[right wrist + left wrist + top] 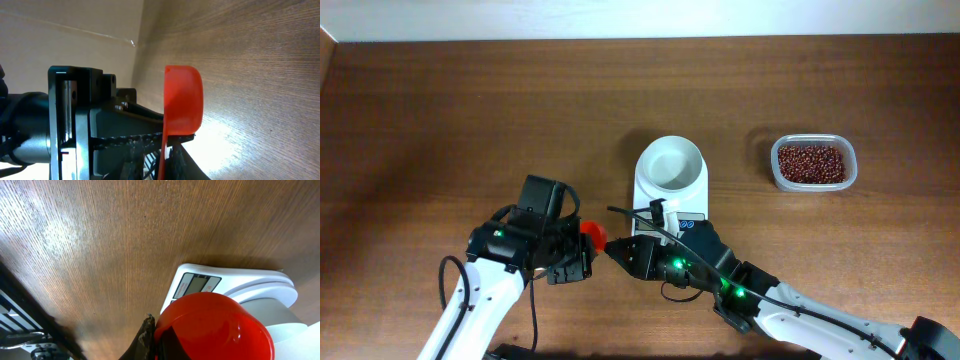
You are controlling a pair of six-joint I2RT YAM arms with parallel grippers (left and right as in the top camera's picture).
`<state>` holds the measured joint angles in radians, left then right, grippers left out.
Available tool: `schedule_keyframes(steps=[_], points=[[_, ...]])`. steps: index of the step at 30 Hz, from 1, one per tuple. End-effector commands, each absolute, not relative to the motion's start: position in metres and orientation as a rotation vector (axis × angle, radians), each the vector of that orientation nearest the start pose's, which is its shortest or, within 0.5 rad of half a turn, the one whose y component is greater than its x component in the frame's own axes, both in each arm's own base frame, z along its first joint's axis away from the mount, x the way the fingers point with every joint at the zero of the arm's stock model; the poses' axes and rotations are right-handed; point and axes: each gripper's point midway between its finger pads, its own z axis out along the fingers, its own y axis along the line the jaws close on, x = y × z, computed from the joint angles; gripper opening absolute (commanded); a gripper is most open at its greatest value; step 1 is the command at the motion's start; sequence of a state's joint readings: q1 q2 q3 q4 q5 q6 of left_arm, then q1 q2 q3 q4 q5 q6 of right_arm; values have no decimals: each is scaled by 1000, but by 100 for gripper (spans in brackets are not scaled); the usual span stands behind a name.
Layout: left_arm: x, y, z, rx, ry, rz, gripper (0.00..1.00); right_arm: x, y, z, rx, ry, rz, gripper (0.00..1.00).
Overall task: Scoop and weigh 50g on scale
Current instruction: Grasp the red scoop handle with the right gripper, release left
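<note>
**Red scoop hangs between two arms, beans far off to the right**

The left fingers (145, 340) are pressed together and seem to pinch the red scoop (592, 232), which hangs clear of the wooden surface (470, 120) at their tips. The right fingers (618, 252) point at it from just to its right. Whether they are spread or already clamped cannot be told, because their tips are lost in dark hardware.

From the right wrist, the scoop's thin handle runs from the cup rim straight toward the right fingers, so its long axis lies along their line of approach. The cup sits at the far end of that line, against the left arm.

Just beyond the right fingers, far and slightly right, sits the scale (645, 190). Its display faces the near edge, and its white bowl (670, 163) looks empty.

The tub of red beans (812, 163) stands well apart to the right, level with the bowl. That puts it on the right arm's side, with the scale between it and the left arm. By this layout the right arm is the nearer one for scooping, and no beans have been weighed yet.
</note>
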<state>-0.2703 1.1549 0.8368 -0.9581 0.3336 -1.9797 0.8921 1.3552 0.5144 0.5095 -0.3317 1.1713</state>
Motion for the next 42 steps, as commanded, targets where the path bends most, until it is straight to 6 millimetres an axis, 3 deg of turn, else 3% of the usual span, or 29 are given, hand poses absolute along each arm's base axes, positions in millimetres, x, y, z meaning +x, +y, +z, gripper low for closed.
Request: schedule_keyframes(steps=[1,13,19,21,24,25,28,32,36,39,42], points=[[208,-120,109,-2405,2203,-669,0,202,349,158,26,2270,1598,18],[208,-120,109,-2405,2203,-669,0,202,349,158,26,2270,1598,4],[208,-120,109,-2404,2204,-668,0,202,349,158,25,2270,1598,4],[208,-120,109,-2404,2204,-668,12,202,349,158,24,2271,1599,4],[208,-120,109,-2405,2204,-668,58,199,349,156,16,2285,1603,4],[208,-120,109,-2405,2204,-667,68,199,348,154,18,2295,1597,4],[207,-120,108,-2379,2231,-660,75,199,346,148,-10,2306,1557,4],[208,-117,107,-2242,2318,-656,76,199,345,145,-73,2302,1514,4],[219,-97,105,-1825,2490,-597,80,193,339,126,-104,2382,1440,4],[223,-87,110,-1614,2559,-605,78,182,341,128,-234,2377,1456,4],[227,-76,119,-1406,2587,-617,78,174,335,129,-252,2408,1443,4]])
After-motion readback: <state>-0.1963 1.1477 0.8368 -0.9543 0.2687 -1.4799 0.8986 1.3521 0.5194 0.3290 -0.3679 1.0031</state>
